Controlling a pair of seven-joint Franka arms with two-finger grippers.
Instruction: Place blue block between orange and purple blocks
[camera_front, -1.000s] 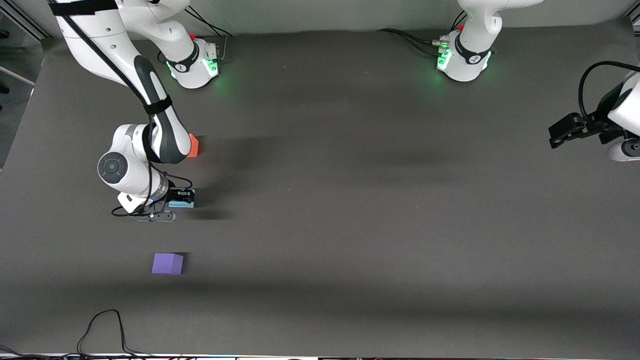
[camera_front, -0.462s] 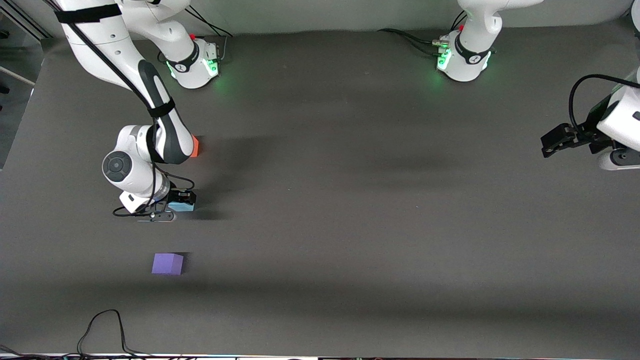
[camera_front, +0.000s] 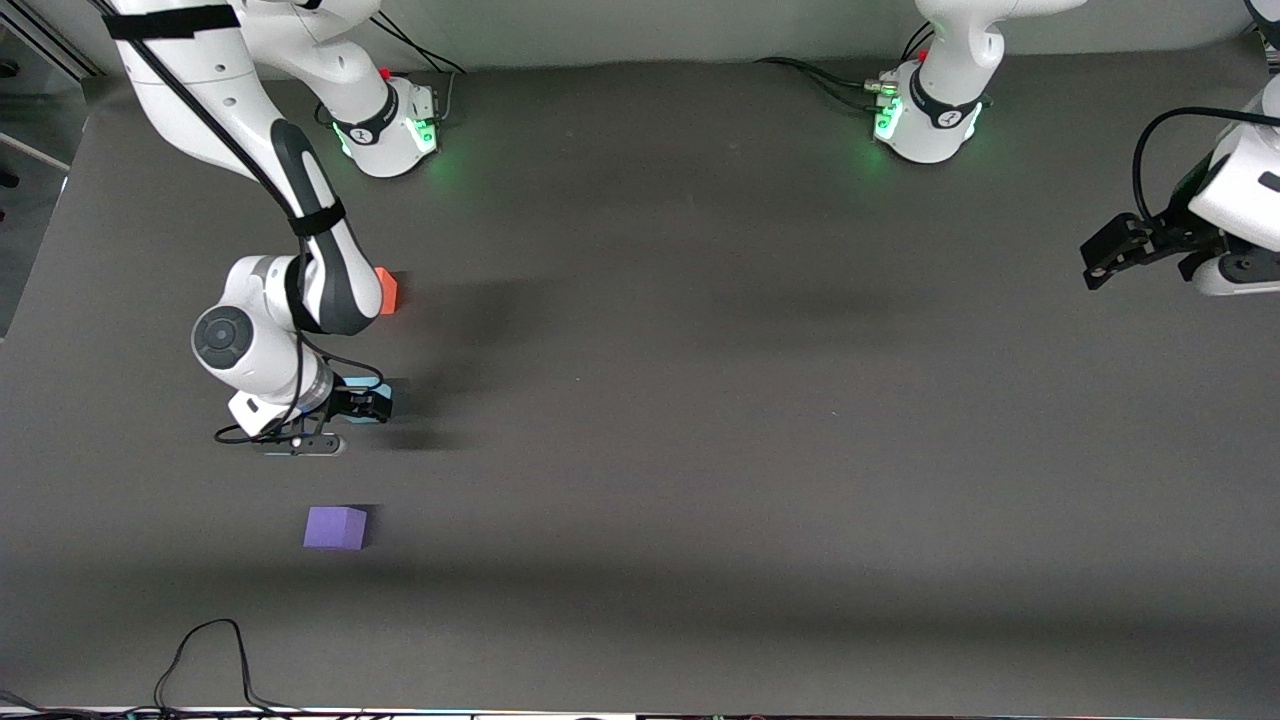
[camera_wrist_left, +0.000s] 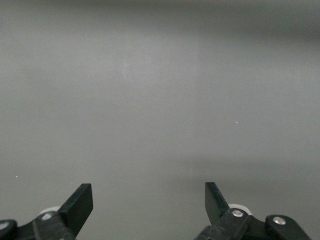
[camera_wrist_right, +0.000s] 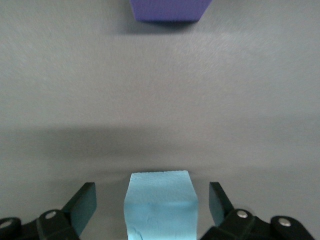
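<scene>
The blue block (camera_wrist_right: 160, 205) sits on the table between my right gripper's (camera_wrist_right: 150, 200) open fingers, with a gap on each side. In the front view this gripper (camera_front: 362, 403) covers most of the block. The orange block (camera_front: 387, 292) lies farther from the front camera, partly hidden by the right arm. The purple block (camera_front: 335, 527) lies nearer to the camera and also shows in the right wrist view (camera_wrist_right: 167, 10). My left gripper (camera_front: 1100, 260) waits open and empty at the left arm's end of the table, and the left wrist view shows it (camera_wrist_left: 147, 200) over bare mat.
The dark grey mat (camera_front: 700, 400) covers the table. A black cable (camera_front: 205, 650) loops at the table edge nearest the camera. The two arm bases (camera_front: 390, 130) (camera_front: 925, 120) stand along the edge farthest from the camera.
My right gripper has opened and let go of the blue block, which now rests on the mat. The left gripper has shifted slightly at its end of the table.
</scene>
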